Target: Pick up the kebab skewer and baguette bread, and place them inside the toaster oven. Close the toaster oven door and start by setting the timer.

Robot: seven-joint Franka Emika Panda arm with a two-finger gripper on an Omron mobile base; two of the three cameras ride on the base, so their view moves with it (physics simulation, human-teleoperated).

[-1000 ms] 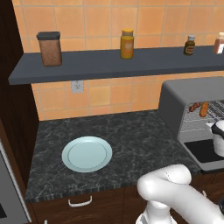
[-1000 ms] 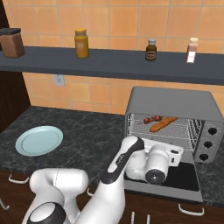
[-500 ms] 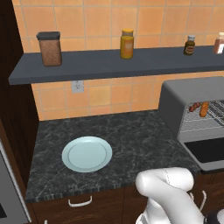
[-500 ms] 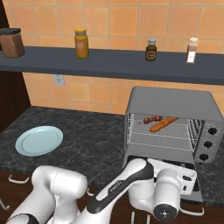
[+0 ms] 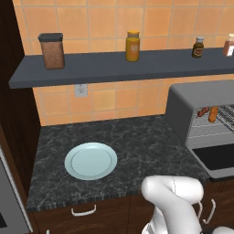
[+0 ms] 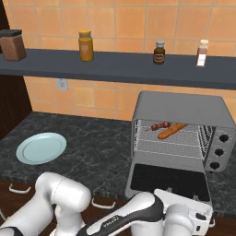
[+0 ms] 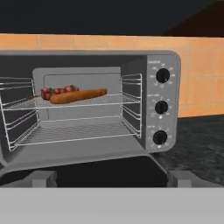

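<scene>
Glass door [image 6: 168, 180], stiff and hinged low, hangs open below the bread [image 7: 78, 96] and skewer [image 7: 56, 91], best lifted at its 6 o'clock handle edge by the wide-open gripper.

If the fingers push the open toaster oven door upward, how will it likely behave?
The toaster oven door lies flat, seemingly hinged at the toaster oven, so it would probably swing, not slide. The glass panel looks stiff and perhaps slippery; the front edge seems the better push point.
</scene>
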